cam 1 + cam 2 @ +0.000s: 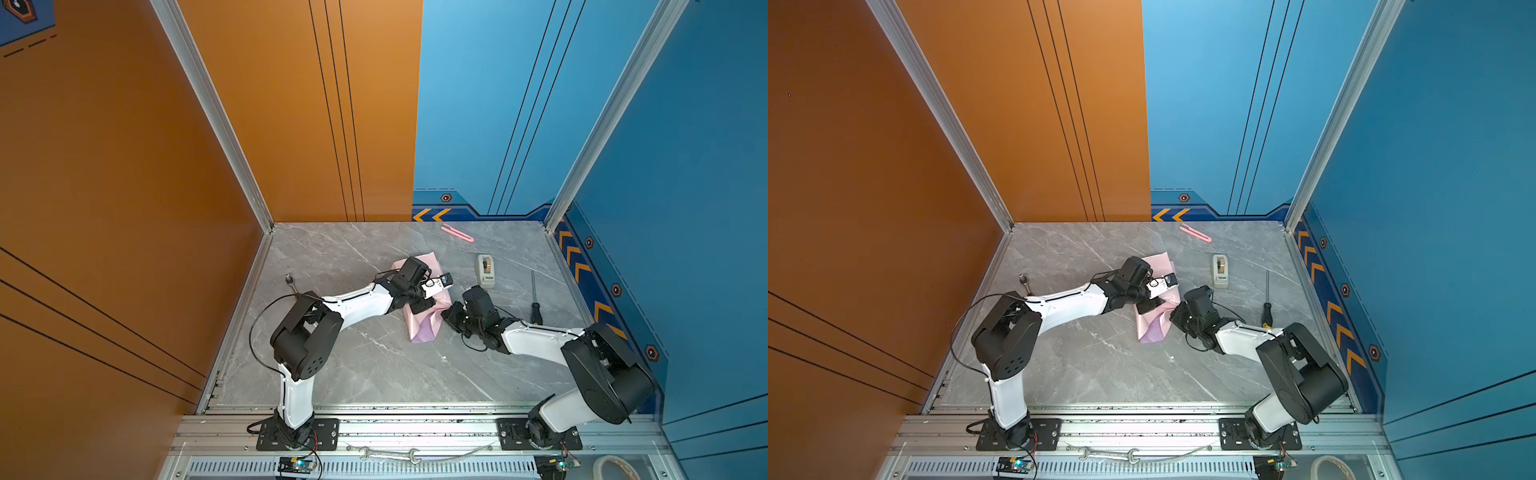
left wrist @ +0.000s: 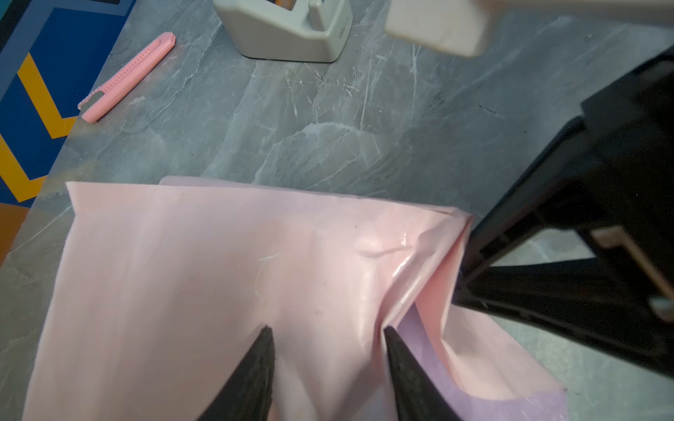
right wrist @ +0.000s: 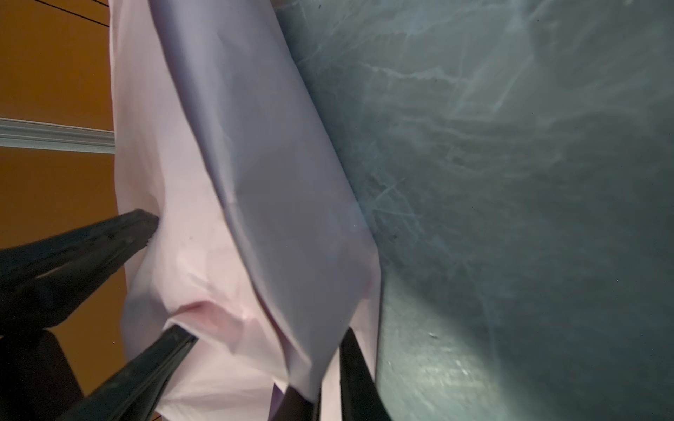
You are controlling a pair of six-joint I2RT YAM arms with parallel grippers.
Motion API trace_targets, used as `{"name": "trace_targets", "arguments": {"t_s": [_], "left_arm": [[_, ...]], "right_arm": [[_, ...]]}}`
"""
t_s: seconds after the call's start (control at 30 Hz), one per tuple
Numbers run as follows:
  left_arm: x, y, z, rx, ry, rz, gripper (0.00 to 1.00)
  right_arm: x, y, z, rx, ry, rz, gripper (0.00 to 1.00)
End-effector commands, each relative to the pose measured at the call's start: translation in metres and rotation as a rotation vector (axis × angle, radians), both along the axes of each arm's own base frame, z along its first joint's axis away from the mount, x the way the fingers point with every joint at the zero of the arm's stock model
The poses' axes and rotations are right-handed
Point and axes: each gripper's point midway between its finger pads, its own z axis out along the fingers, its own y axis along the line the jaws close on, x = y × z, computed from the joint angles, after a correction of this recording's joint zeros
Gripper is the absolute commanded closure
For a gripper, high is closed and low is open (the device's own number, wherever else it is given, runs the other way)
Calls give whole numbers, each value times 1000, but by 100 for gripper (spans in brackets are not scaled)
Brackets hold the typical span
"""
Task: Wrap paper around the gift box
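- The paper (image 1: 417,324) lies folded at the centre of the desk (image 1: 374,365) in both top views; the gift box is hidden, probably wrapped inside.
- The left gripper (image 2: 326,330), jaws apart, presses its tips on the pink top, likely pinning the fold.
- The right gripper (image 3: 265,332) pinches the side flap, seemingly to tuck it.

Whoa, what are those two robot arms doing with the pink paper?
They are wrapping a present. The left gripper is open, its tips resting on the paper, pink side up. The right gripper has its fingers around a folded-up edge where the lilac side shows; how tightly is unclear. The gift box is not in sight. The tape dispenser and pink cutter lie apart on the table.
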Motion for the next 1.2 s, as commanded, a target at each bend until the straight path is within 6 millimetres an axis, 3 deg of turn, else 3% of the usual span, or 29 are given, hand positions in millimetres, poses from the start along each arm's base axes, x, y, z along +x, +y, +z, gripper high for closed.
{"name": "trace_targets", "arguments": {"t_s": [0.0, 0.27, 0.67, 0.9, 1.03, 1.17], "left_arm": [[-24, 7, -30, 56, 100, -22, 52], [-27, 4, -30, 34, 111, -29, 52], [-23, 5, -27, -6, 129, -8, 52], [-22, 5, -27, -12, 134, -3, 52], [-20, 5, -26, -21, 138, 3, 52], [-21, 5, -26, -27, 142, 3, 52]], "right_arm": [[21, 7, 15, 10, -81, -36, 86], [26, 17, 5, -31, -96, -14, 81], [-4, 15, -42, -123, 9, 49, 74], [-11, 7, -13, -94, -61, 83, 64], [-11, -6, 9, -46, -90, 83, 57], [-11, -26, 19, -23, -63, 51, 53]]}}
